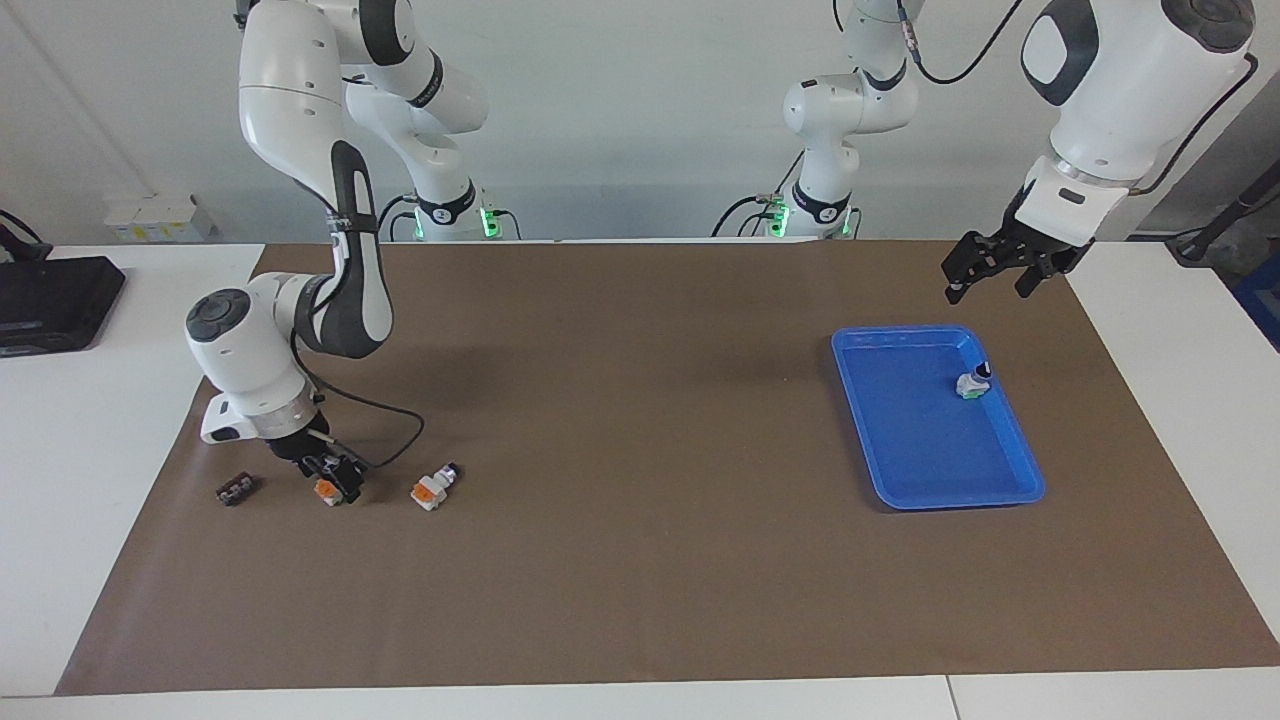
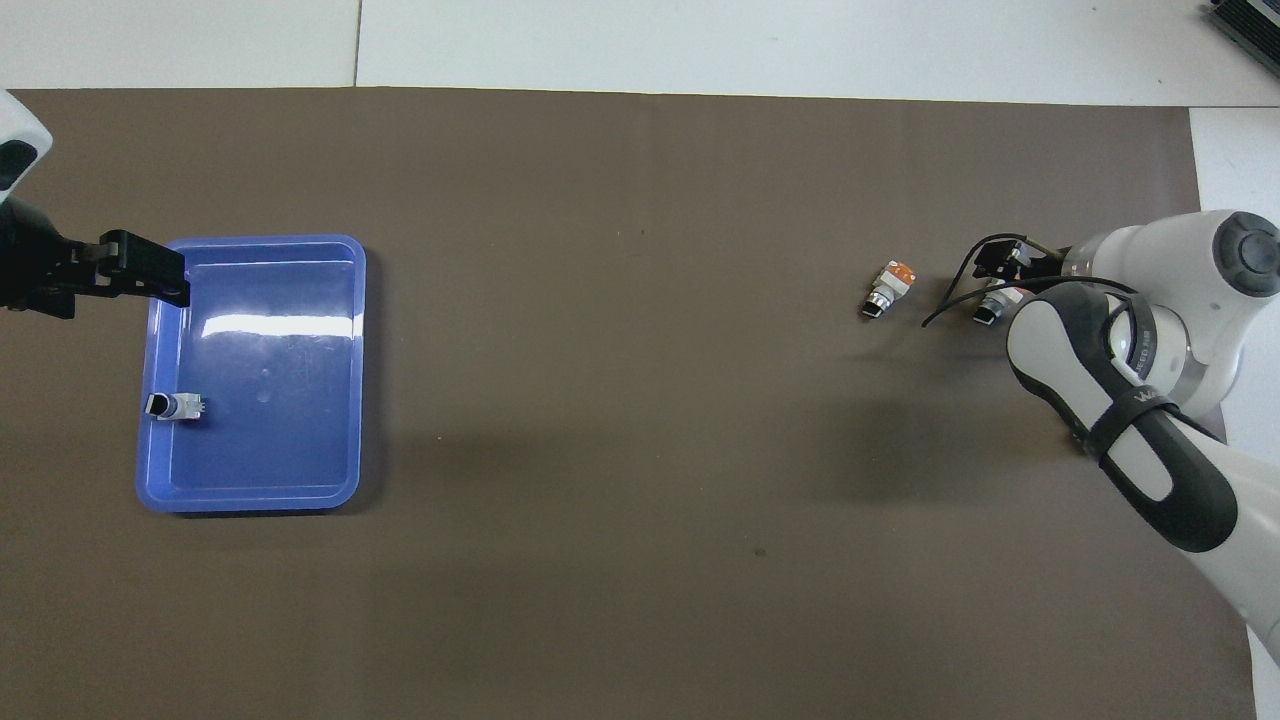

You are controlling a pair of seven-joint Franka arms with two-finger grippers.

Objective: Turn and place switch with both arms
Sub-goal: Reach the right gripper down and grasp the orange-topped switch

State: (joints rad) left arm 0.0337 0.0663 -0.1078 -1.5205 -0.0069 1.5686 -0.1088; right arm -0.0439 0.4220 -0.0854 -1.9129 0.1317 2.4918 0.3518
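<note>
Two white switches with orange ends lie on the brown mat toward the right arm's end of the table. My right gripper [image 1: 335,478] [image 2: 1000,285] is down at the mat around one switch [image 1: 325,488] [image 2: 990,308], whose orange end and black tip stick out from under it. I cannot see whether it grips the switch. The other switch [image 1: 432,486] [image 2: 885,290] lies free beside it, toward the middle of the table. My left gripper [image 1: 985,270] [image 2: 140,270] hangs open and empty in the air over the edge of the blue tray [image 1: 940,497] [image 2: 250,500].
A white-and-green switch [image 1: 970,383] [image 2: 175,406] lies in the tray. A small dark part [image 1: 236,489] sits on the mat beside the right gripper, toward the mat's edge. A black device [image 1: 50,300] rests on the white table off the mat.
</note>
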